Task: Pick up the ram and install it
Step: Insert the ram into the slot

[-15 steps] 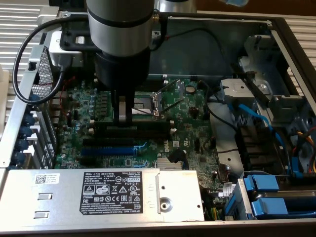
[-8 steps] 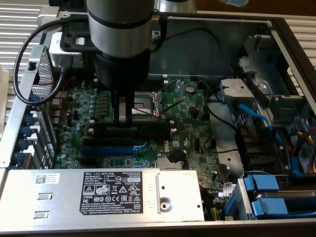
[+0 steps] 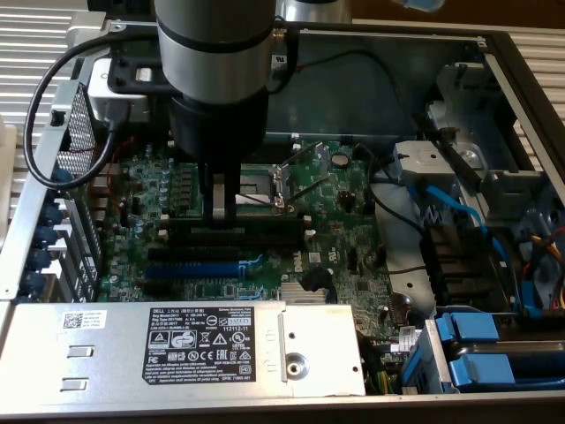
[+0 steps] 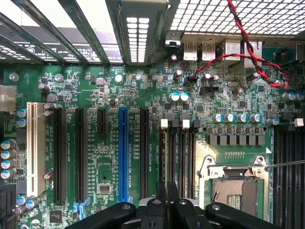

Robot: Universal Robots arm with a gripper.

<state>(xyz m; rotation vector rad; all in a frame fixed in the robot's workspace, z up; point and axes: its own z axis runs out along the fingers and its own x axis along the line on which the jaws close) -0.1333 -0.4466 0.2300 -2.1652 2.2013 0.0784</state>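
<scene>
The arm's dark two-finger gripper (image 3: 221, 210) points straight down inside an open grey metal computer case (image 3: 371, 88). It stands low over the green motherboard (image 3: 344, 225). Its tips are at the row of long black memory slots with white end clips (image 3: 265, 234), just beside the square metal processor socket (image 3: 265, 184). In the wrist view the gripper (image 4: 167, 196) hangs above the memory slots (image 4: 185, 157), which lie between the socket (image 4: 236, 188) and the long blue expansion slot (image 4: 123, 152). The fingers (image 4: 160, 193) are drawn narrow, with barely a slit between them. The ram, a thin green stick, would lie edge-on in that slit, and I cannot tell whether it is there. A twisted red-and-black wire (image 4: 248, 43) crosses the board near the rear ports.
</scene>
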